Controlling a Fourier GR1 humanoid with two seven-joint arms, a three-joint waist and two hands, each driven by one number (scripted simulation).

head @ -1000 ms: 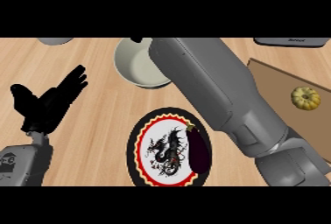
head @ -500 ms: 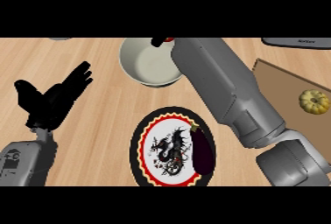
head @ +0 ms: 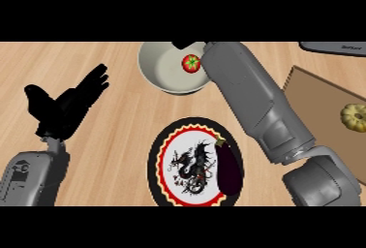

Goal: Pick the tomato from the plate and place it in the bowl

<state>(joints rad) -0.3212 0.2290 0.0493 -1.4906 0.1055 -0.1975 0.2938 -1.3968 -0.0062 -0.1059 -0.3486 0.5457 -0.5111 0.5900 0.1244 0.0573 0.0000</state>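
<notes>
On the counter (head: 121, 121) you see first the right forearm (head: 253, 101), which reaches from the lower right up to the bowl (head: 160, 72). The right hand (head: 184, 44) is mostly hidden at the top band, only a dark bit shows over the bowl's rim, so you cannot tell how its fingers stand. The plate (head: 160, 160) with the dragon picture carries only an eggplant (head: 227, 167) on its right side. The left hand (head: 68, 104) rests at the left, fingers straight and apart, holding nothing. The tomato (head: 190, 63) lies inside the bowl, near its right wall, just beside the forearm. I judge the placing step is at its end; your next move should be to lift the right hand away without touching the bowl. A small squash (head: 354, 115) sits on a board (head: 314, 92) at the right.
</notes>
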